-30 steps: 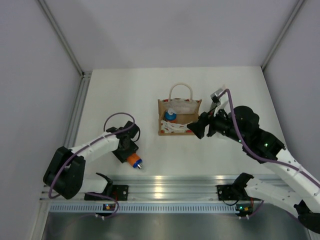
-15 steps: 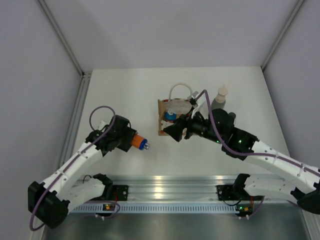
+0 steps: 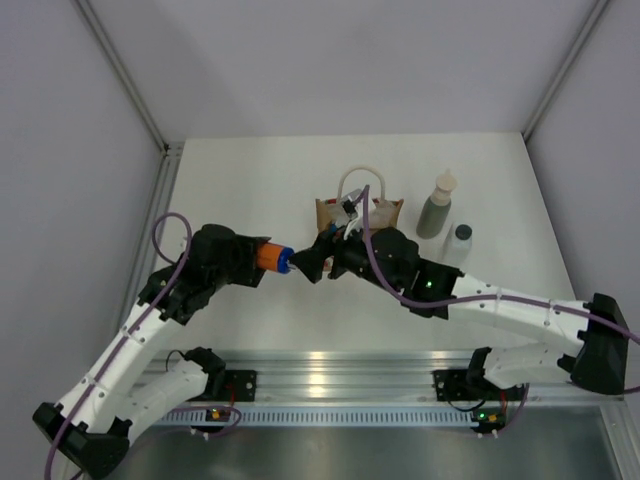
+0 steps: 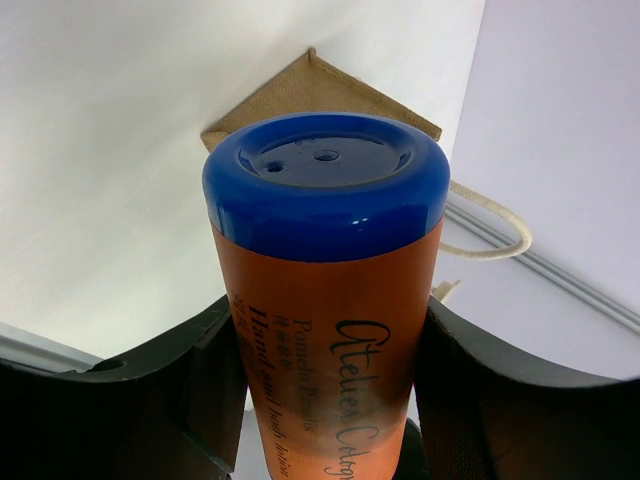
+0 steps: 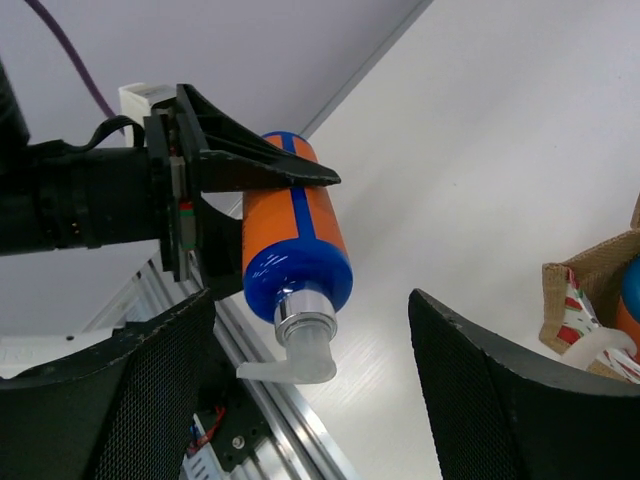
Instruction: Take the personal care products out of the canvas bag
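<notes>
My left gripper (image 3: 262, 258) is shut on an orange bottle (image 3: 272, 258) and holds it level above the table, blue end toward the right. In the left wrist view the bottle (image 4: 330, 300) fills the space between my fingers. My right gripper (image 3: 306, 266) is open, jaws wide on either side of the bottle's pump (image 5: 295, 350), not touching it. The canvas bag (image 3: 326, 210) stands behind, mostly hidden by my right arm. A second orange bottle (image 5: 630, 320) shows inside the bag (image 5: 590, 285). The grey-green bottle (image 3: 436, 205) and the translucent bottle (image 3: 457, 244) stand right of the bag.
The bag's cream loop handle (image 3: 360, 182) stands up behind my right wrist. An aluminium rail (image 3: 330, 370) runs along the near table edge. Grey walls close the table at the back and sides.
My left arm lifted the orange bottle from the near left and carried it back toward the bag. My right gripper swung left from the bag's right side to face the bottle's pump end.
</notes>
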